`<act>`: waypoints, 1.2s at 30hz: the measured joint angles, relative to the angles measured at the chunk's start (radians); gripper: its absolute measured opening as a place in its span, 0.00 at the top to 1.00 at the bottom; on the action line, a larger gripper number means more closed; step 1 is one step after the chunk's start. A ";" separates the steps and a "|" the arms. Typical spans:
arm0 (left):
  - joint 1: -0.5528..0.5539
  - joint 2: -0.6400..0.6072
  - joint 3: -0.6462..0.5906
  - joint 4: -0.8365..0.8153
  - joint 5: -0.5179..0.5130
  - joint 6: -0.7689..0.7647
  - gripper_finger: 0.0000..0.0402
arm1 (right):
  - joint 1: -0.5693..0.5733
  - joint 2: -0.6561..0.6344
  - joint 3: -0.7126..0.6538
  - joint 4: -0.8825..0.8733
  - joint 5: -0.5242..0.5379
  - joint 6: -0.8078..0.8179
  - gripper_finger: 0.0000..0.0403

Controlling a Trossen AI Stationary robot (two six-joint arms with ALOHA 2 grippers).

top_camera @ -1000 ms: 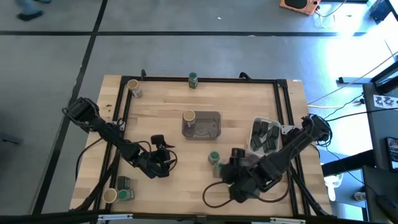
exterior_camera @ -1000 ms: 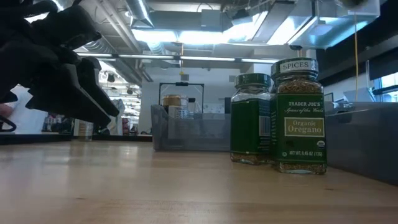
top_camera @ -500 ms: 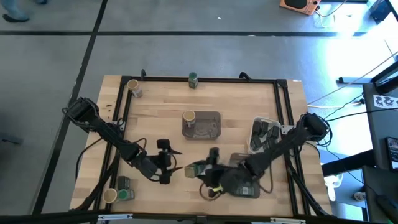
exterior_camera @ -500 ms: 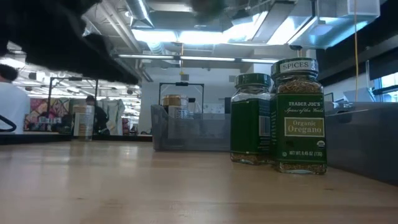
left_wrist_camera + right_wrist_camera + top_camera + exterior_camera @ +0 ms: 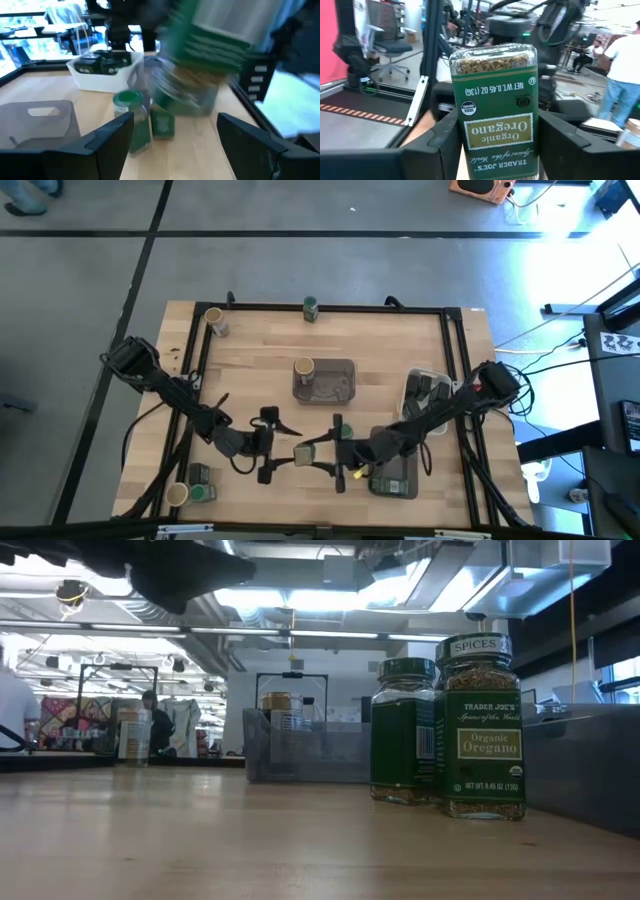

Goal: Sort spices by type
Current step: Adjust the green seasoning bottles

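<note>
The right gripper (image 5: 318,452) sits near the middle of the light wooden bench (image 5: 260,380), toward its 6 o'clock edge, its jaws clenched on a green-labelled glass oregano jar (image 5: 495,107), held upside down, clear of the wood. The left gripper (image 5: 268,444) faces it from the 9 o'clock side, just beside the jar, jaws spread wide and grasping nothing.

At 12 o'clock from the two grippers a grey rectangular tray (image 5: 330,380) holds a tan-lidded round jar (image 5: 304,367). At 2 o'clock a white tray (image 5: 414,385) carries small dark rectangular tins (image 5: 428,395), partly under the right arm. A dark grey tray (image 5: 398,478) lies at 4 o'clock, close to the near edge. A green-lidded jar (image 5: 310,306) stands at the far edge at 12 o'clock, touching the black frame rail (image 5: 330,310). Another tan-lidded jar (image 5: 214,320) stands at the 10 o'clock corner. At the 7 o'clock corner a tan-lidded jar (image 5: 177,495) and a green-lidded one (image 5: 201,492) stand together.

Open wood lies between the grey tray and the left rail, and between the grippers and the far edge.

In the low view two green jars (image 5: 404,730) stand touching on the bench. In the left wrist view two green-lidded jars (image 5: 131,117) stand side by side beyond the held one.
</note>
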 joint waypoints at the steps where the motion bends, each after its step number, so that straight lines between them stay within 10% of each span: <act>1: 0.006 0.000 0.000 0.004 0.002 -0.007 0.29 | -0.002 0.011 0.007 0.007 -0.004 -0.001 0.49; 23: 0.030 0.000 0.007 0.104 0.087 0.079 0.30 | -0.031 0.051 0.056 0.054 0.013 0.028 0.49; 36: 0.044 0.000 0.007 0.102 0.085 0.141 0.50 | -0.038 0.056 0.057 0.073 0.003 0.034 0.49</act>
